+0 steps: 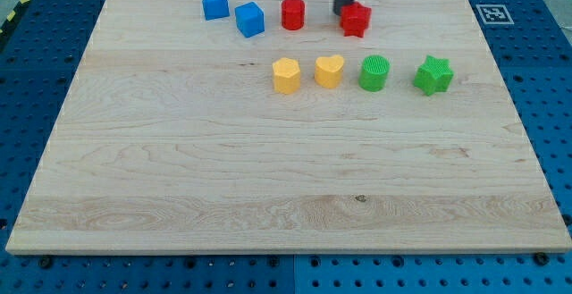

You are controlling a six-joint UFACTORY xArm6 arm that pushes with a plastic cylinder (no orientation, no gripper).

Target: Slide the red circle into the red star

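Red circle [293,13], near the board's top edge, looks light, rigid, easily slid; push its left side toward red star [356,20]. My tip [345,12], no jaws, touches the star's top-left.

Red circle [293,13], red star [356,20]; pale wood board [268,178].

The board [268,178] is pale wood, grained and matt. The red circle [293,13], red star [356,20] and green circle [374,72] look like ridged, matt plastic. My tip [345,12] is dark and dull.
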